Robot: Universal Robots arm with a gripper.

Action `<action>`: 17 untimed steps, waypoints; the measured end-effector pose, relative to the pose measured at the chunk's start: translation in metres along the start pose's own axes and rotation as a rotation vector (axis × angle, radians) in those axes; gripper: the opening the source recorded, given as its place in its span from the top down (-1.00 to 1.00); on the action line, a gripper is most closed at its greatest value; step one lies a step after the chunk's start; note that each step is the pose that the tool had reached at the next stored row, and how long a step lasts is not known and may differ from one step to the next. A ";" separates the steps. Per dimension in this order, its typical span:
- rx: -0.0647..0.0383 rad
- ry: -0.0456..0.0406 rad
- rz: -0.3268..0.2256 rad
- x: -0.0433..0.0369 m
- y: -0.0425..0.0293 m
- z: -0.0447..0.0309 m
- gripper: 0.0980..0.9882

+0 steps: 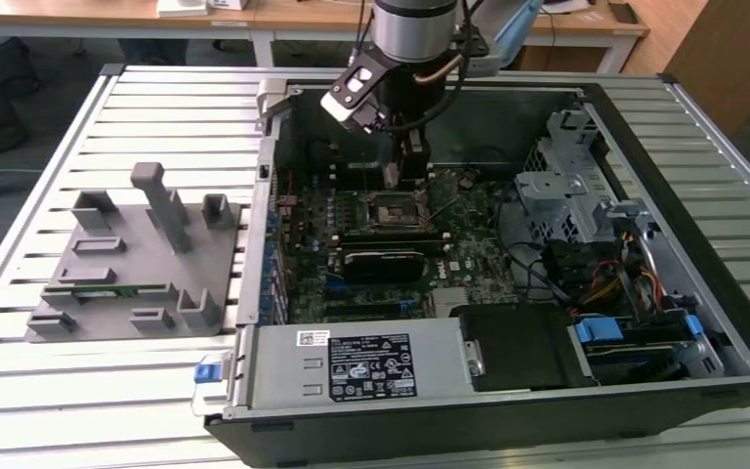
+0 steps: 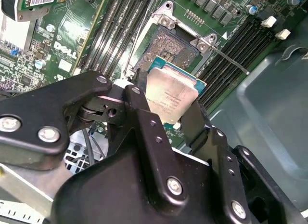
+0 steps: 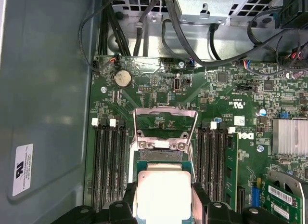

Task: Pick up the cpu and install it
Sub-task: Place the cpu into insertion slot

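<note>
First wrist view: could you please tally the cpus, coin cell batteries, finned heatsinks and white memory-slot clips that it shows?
cpu, held in the claw: 1
coin cell battery: 1
finned heatsink: 1
white memory-slot clips: 4
Total: 7

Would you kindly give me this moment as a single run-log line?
hand: shut on cpu | cpu: held over open socket, not seated | socket: on motherboard, retention frame raised
</note>
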State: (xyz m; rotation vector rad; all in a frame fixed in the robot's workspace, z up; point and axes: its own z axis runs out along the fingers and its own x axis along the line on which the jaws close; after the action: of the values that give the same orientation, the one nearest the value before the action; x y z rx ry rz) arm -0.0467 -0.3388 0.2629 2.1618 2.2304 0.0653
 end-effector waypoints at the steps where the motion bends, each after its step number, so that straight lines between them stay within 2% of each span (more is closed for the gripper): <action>1: 0.000 0.0000 0.000 0.0000 0.0000 0.0003 0.02; 17: 0.000 0.0001 0.000 0.0000 -0.0003 0.0063 0.02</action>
State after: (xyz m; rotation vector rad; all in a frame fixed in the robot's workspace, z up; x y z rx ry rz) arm -0.0467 -0.3388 0.2566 2.1619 2.2305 0.0654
